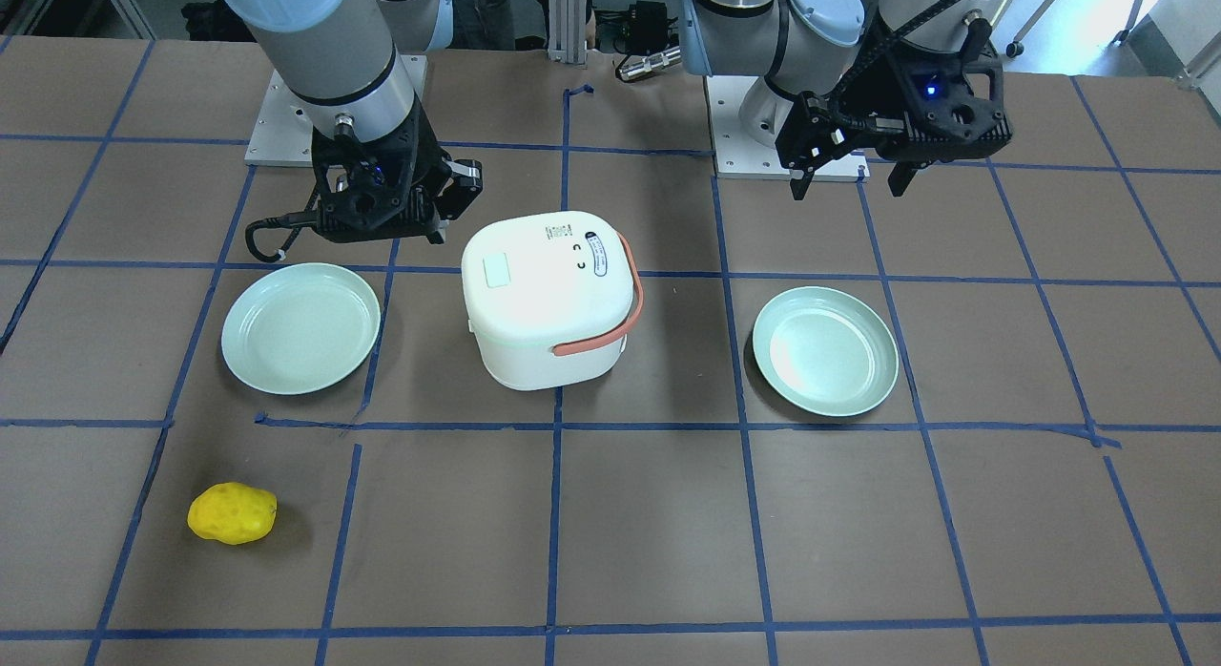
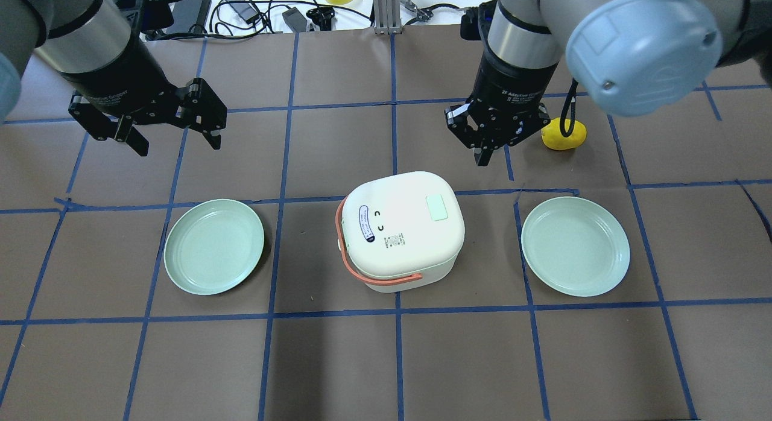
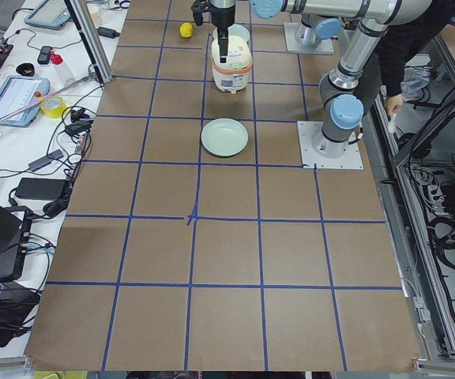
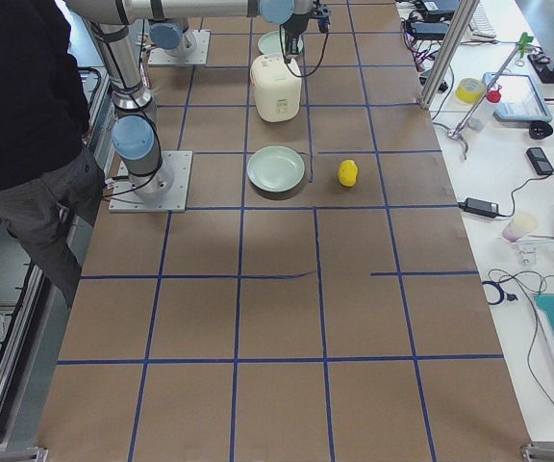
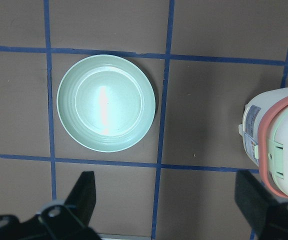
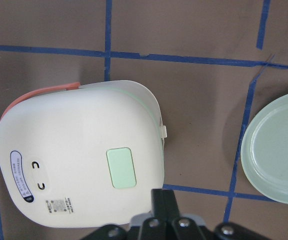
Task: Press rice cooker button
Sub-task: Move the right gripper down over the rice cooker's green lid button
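Note:
The white rice cooker (image 2: 398,228) with an orange handle stands mid-table, lid shut. Its pale mint button (image 2: 436,207) is on the lid's top near the right edge; it also shows in the front view (image 1: 499,270) and the right wrist view (image 6: 121,167). My right gripper (image 2: 484,157) is shut and empty. It hangs above the table just past the cooker's far right corner, not touching it; its fingertips (image 6: 164,200) show just beside the button in the right wrist view. My left gripper (image 2: 178,145) is open and empty, raised at the far left.
A mint plate (image 2: 214,246) lies left of the cooker and another (image 2: 575,246) lies to its right. A yellow lemon-like object (image 2: 564,134) sits beyond the right plate. The oval blue-outlined label (image 2: 365,223) is on the lid's left side.

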Available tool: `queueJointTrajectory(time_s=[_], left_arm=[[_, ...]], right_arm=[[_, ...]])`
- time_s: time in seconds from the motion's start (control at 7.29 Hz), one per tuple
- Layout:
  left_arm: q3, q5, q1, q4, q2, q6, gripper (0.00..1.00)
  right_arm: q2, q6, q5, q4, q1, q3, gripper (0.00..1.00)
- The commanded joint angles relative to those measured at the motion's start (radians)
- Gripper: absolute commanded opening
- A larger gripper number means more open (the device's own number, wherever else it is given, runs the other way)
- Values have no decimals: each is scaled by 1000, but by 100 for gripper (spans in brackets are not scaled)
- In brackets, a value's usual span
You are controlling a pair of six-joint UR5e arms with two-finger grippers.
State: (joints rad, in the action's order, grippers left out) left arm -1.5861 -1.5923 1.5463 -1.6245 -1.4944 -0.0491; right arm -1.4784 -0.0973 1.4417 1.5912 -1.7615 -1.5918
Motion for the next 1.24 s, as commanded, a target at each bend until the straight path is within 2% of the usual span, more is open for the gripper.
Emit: queueJointTrajectory(time_s=[0.0,0.55,1.1], left_arm=[[0,0,0,0,0,0,100],[0,0,0,0,0,0,100],[0,0,0,0,0,0,100]], right_arm=[[21,-2,-7,116,-25,-81,0],[50,-1,-10,153,-75,-114,0],[55,-1,-10,170,-75,-139,0]])
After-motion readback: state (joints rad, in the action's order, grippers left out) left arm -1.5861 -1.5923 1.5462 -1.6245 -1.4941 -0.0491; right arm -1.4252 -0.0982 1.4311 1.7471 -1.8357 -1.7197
